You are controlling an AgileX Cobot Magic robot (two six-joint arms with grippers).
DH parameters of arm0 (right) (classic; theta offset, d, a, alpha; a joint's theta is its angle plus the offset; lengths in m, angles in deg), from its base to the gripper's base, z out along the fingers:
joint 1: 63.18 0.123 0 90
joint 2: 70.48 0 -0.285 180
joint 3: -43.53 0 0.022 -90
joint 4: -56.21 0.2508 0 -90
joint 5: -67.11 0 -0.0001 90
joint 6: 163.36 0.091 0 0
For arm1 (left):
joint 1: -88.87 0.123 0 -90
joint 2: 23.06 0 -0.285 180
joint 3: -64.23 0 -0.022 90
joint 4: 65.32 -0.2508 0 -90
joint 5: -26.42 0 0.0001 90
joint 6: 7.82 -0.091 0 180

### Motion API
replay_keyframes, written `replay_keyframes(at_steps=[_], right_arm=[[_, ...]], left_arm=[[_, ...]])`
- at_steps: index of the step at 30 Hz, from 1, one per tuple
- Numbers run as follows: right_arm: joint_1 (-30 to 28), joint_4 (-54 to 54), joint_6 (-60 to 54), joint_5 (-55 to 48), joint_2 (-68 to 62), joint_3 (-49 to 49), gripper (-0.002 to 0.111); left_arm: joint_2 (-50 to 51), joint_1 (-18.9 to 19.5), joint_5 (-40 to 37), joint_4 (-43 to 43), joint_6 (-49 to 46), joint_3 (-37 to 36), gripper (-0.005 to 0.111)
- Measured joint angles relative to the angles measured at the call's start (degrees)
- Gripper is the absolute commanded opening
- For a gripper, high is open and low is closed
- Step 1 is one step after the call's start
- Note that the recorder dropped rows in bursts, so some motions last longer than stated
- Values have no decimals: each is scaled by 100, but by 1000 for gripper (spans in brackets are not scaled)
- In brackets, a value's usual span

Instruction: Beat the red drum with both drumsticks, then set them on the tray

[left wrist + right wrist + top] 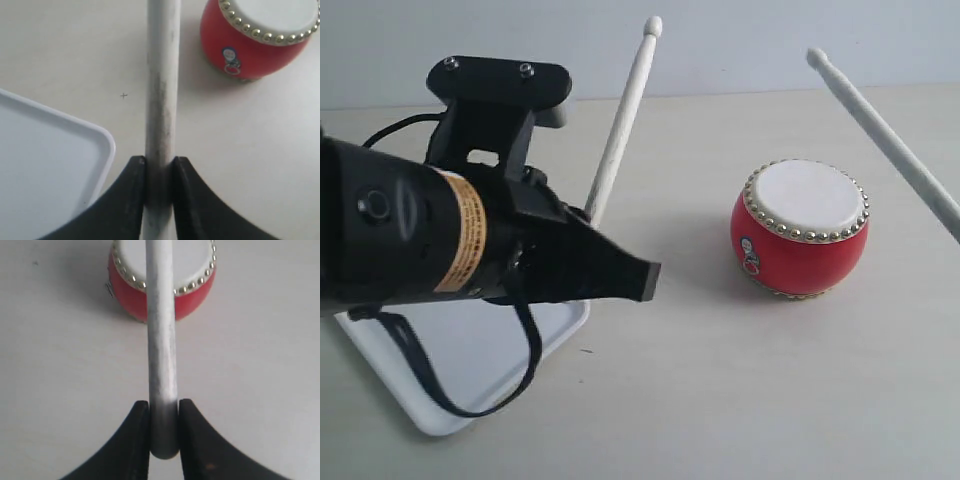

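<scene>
The red drum (800, 230) stands upright on the table right of centre, its off-white skin ringed with gold-coloured studs; it also shows in both wrist views (257, 37) (162, 287). My left gripper (160, 162) is shut on one drumstick (620, 130), which rises steeply with its tip up, left of the drum and apart from it. My right gripper (164, 405) is shut on the butt end of the other drumstick (885, 125), which slants in from the right edge above the drum without touching it. The white tray (470, 360) lies under the left arm.
The bulky black left arm (430, 235) with its dangling cable hangs over the tray and hides most of it. A pale wall runs along the back edge of the beige table (740, 400).
</scene>
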Motion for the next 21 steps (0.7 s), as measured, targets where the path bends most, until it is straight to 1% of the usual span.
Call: replay_keyframes(at_steps=[5,10,11,14,16,21], right_arm=[[0,126,466,-333,22,37,0],[0,519,685,-374,22,37,0],[0,632,726,-378,22,37,0],[0,781,750,-387,22,178,0],[0,819,750,-411,22,318,0],[0,658,876,-503,133,603,0]], left_arm=[[-222,316,0,530,-1030,-185,0],[-294,517,117,929,-1907,-185,0],[-250,528,157,1056,-2192,-185,0],[-56,528,273,1356,-2660,-185,0],[88,528,299,1483,-2796,-146,0],[472,528,383,1708,-3262,338,0]])
